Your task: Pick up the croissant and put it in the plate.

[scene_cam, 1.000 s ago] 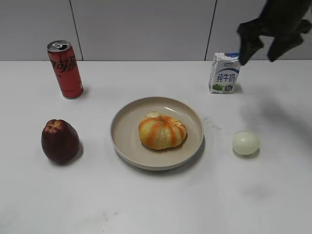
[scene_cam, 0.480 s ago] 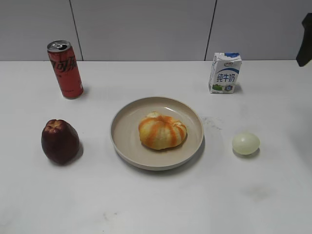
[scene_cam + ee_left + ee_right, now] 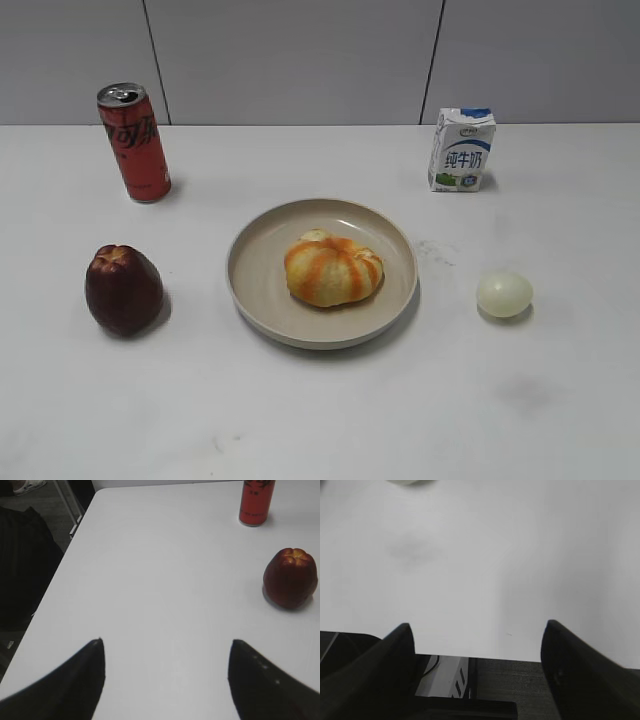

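Nearest in the exterior view, bare white table [image 3: 330, 420] is seen, with neither arm in that picture. Beyond it the croissant [image 3: 333, 269] is found lying in the middle of the beige plate [image 3: 255, 270], striped orange and pale yellow, touched by nothing. To the plate's left a dark red fruit [image 3: 123, 289] is set upright; to its right, apart from the rim, a pale egg [image 3: 504, 294] is placed. Farther back a red soda can [image 3: 134, 142] is stood at the left and a small milk carton [image 3: 461, 149] at the right — both near the grey wall.

In the left wrist view the left gripper [image 3: 166, 652] is shown with fingers spread wide and nothing between them, above the table near its left edge; the fruit [image 3: 290, 578] and the can [image 3: 256, 501] are seen ahead of it.

In the right wrist view the right gripper [image 3: 477, 635] is likewise spread and empty — held over the table's edge.
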### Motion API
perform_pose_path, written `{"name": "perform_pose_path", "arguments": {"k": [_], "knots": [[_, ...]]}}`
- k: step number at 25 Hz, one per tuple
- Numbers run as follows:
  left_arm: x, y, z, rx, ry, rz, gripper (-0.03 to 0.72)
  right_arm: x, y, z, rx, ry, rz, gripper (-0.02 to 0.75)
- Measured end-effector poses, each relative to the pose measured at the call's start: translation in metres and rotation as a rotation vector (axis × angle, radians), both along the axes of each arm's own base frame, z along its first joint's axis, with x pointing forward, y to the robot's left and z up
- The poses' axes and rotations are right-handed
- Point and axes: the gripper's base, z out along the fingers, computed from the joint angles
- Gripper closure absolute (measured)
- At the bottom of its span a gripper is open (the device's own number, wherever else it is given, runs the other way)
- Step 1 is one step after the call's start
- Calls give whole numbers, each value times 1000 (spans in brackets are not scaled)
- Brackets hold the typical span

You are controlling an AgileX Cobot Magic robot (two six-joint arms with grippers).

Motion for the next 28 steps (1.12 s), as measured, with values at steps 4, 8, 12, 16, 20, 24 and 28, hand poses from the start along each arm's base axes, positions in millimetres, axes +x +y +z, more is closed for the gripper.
{"name": "perform_pose_path", "arguments": {"k": [4,8,12,16,20,24,28], "knots": [[0,0,0,0,0,0,104,-40,-1,-14,0,-79,-10,147],[0,0,0,0,0,0,104,-75,-2,-27,0,-168,-17,147],[0,0,0,0,0,0,104,-105,-3,-33,2,-254,-17,147],[0,0,0,0,0,0,104,-127,-3,-23,8,-401,-17,148],[0,0,0,0,0,0,104,-152,-3,-13,12,-569,-17,148],[0,0,0,0,0,0,104,-175,-4,-8,16,-718,-16,148],[0,0,0,0,0,0,104,-193,-4,-6,20,-830,-16,148]]}}
